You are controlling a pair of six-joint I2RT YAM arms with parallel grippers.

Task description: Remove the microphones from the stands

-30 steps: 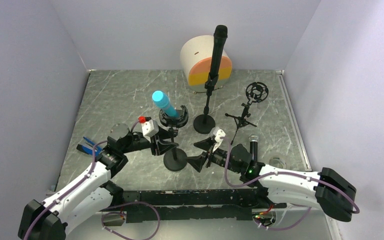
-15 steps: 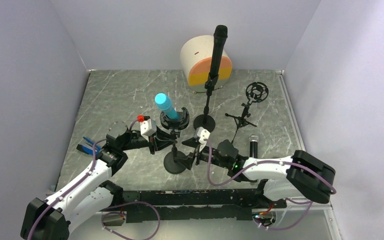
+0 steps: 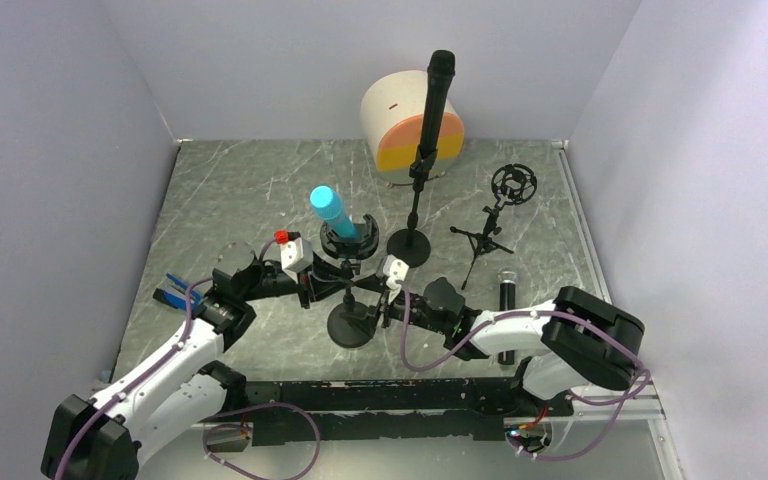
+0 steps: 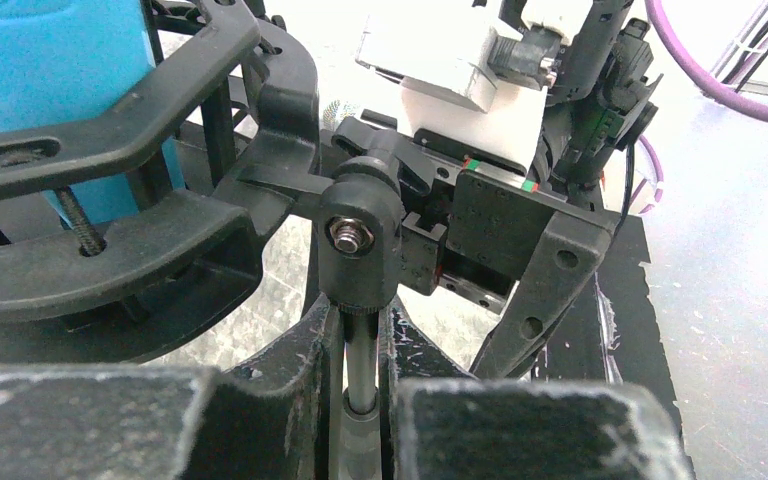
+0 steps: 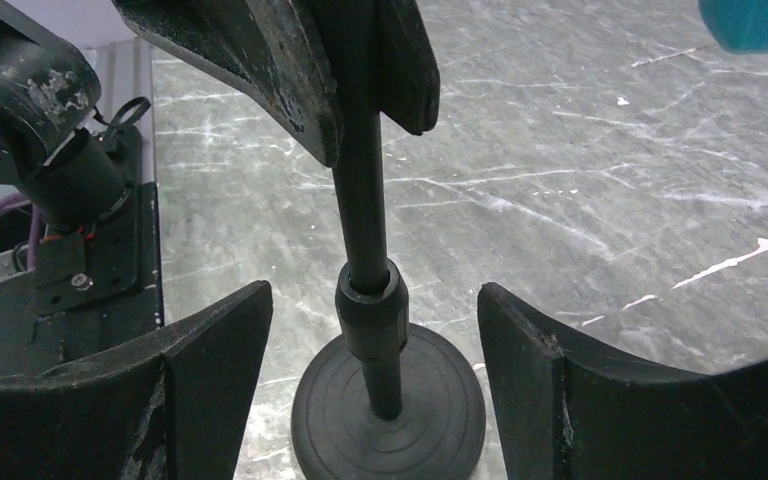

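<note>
The blue microphone (image 3: 328,207) sits tilted in the ringed cradle (image 4: 110,150) atop the short stand (image 5: 365,200), just above the left pincer (image 4: 358,395). That pincer is clenched on the stand's thin pole, right under the cradle's pivot. The right pincer (image 5: 370,310) is released, its jaws wide to either side of the lower pole just above the round base (image 5: 390,420), touching nothing.

The step in hand looks like bracing the stand so the microphone can be drawn out. Done well, the left pincer holds the pole firm without twisting it, since the small base could tip. The right pincer is too low to pull. It would need to close on the pole so the left one can let go, close across the blue barrel, then draw along the microphone's tilt rather than straight up, so the cradle does not snag.

By count:
- Three microphones: the blue one, a black microphone (image 3: 436,95) on a tall stand (image 3: 412,215) beyond both pincers, and what seems a dark one (image 3: 506,300) lying on the counter (image 3: 240,190) to the right pincer's right.
- Three stands, counting the tripod (image 3: 482,240) with its empty ring.
- One white-and-orange drum (image 3: 395,110).
- Two pincers.
</note>
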